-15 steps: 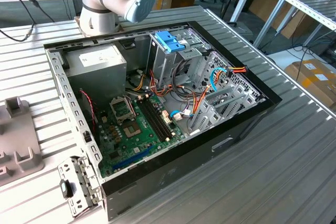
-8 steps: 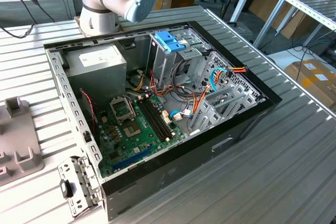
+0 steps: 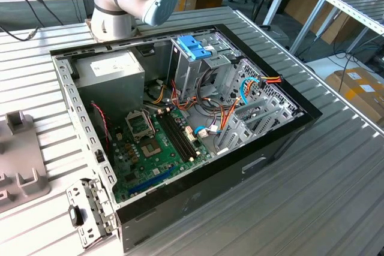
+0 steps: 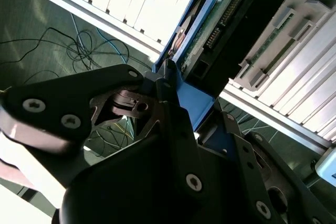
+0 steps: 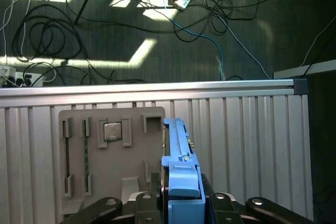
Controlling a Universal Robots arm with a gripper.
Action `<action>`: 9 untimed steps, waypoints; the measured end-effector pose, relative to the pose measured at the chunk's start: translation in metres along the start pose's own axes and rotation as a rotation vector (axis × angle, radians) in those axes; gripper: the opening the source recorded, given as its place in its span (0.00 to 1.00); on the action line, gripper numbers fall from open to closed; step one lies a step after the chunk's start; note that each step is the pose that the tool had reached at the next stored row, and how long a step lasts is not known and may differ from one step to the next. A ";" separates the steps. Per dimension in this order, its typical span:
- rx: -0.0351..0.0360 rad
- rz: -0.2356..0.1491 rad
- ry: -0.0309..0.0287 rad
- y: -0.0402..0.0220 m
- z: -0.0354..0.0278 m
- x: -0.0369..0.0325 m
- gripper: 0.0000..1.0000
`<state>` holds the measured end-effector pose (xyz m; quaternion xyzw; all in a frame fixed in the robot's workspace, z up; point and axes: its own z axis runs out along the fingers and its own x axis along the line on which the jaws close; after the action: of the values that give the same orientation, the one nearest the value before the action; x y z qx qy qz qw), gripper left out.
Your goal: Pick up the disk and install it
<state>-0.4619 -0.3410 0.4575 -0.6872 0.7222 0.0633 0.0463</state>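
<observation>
The disk (image 4: 231,22) is a flat dark drive in a bright blue plastic frame. In the second wrist view my gripper (image 4: 169,85) is shut on its blue tab end, black fingers (image 4: 113,90) pressing from both sides. In the first wrist view the disk (image 5: 178,150) appears edge-on, standing out from between the gripper (image 5: 181,205) fingers over the ribbed metal table (image 5: 252,145). The open computer case (image 3: 282,142) lies on its side in the exterior view, with the metal drive cage (image 3: 192,73) and its blue handle (image 3: 193,48) near the back.
A grey holder plate (image 5: 105,150) with a small square chip (image 5: 113,131) lies on the table beside the disk. A grey fixture (image 3: 21,160) sits at the exterior view's left. The arm's base (image 3: 120,4) stands behind the case. Cables cover the floor (image 5: 157,35).
</observation>
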 end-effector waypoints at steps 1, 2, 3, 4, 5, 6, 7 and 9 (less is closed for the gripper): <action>-0.0002 0.000 -0.0004 0.0000 -0.0012 -0.0002 0.37; -0.0002 0.000 -0.0008 0.0000 -0.0022 -0.0004 0.37; -0.0001 0.000 -0.0014 0.0000 -0.0032 -0.0005 0.37; -0.0002 0.000 -0.0021 0.0001 -0.0047 -0.0008 0.37; -0.0002 0.000 -0.0023 0.0000 -0.0049 -0.0008 0.37; -0.0001 0.000 -0.0024 0.0000 -0.0049 -0.0008 0.37; -0.0002 0.000 -0.0024 0.0000 -0.0050 -0.0008 0.37; -0.0002 0.000 -0.0023 0.0000 -0.0050 -0.0008 0.37</action>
<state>-0.4619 -0.3410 0.4625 -0.6871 0.7221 0.0642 0.0471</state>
